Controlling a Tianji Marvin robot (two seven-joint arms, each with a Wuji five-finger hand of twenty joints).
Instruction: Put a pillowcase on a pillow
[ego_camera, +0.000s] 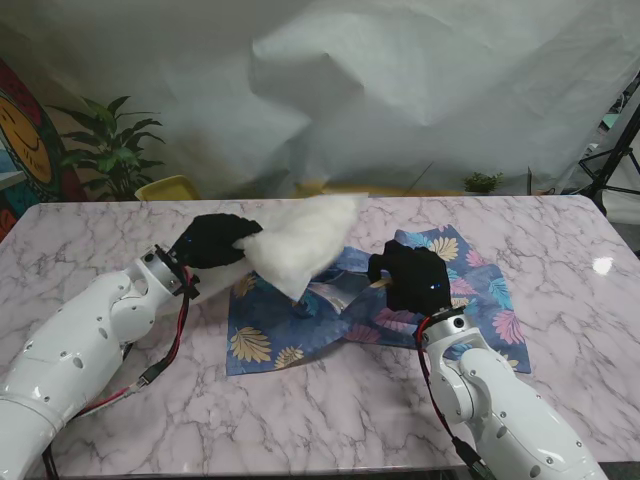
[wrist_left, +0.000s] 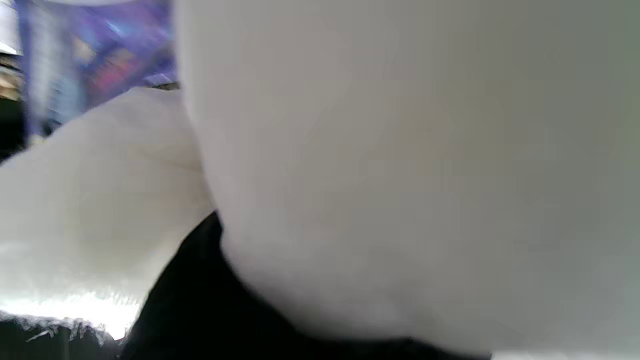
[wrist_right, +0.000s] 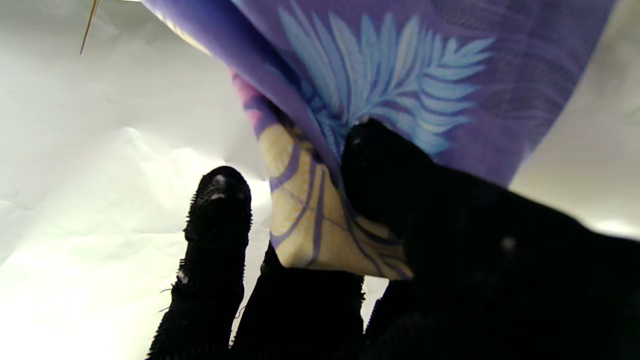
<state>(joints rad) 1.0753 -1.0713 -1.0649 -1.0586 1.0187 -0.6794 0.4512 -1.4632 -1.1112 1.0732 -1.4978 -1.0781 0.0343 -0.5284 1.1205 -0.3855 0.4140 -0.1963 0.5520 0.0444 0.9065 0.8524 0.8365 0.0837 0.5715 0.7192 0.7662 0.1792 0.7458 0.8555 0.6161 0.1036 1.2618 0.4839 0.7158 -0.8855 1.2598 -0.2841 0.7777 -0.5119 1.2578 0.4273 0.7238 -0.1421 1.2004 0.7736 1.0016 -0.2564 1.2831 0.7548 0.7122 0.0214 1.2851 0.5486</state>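
White wrinkled sheets (ego_camera: 420, 70) hang behind the pink-and-grey marble table (ego_camera: 330, 410) I am working at. On the table lies one blue pillowcase with yellow, pink and blue leaf prints (ego_camera: 300, 335), spread out near the middle. One fluffy white pillow (ego_camera: 300, 240) is lifted over its left part, with its lower corner dipping to the cloth. My left hand in its black glove (ego_camera: 213, 240) is clamped on the left end of the pillow, and in the left wrist view the pillow (wrist_left: 400, 165) fills almost everything, so I see little else there. My right hand in its black glove (ego_camera: 415, 275) holds up a fold of the right part of the pillowcase. In the right wrist view its fingers (wrist_right: 385, 170) are pinched on a fold of the leafy cloth (wrist_right: 390, 75), while one finger stands free beside it. Far behind the table I count two green plants: a big leafy one (ego_camera: 110, 145) on the left and a small one (ego_camera: 483, 182) on the right. One yellow chair back (ego_camera: 168, 187) peeks over the far edge, and a black stand (ego_camera: 615, 150) leans at the right.
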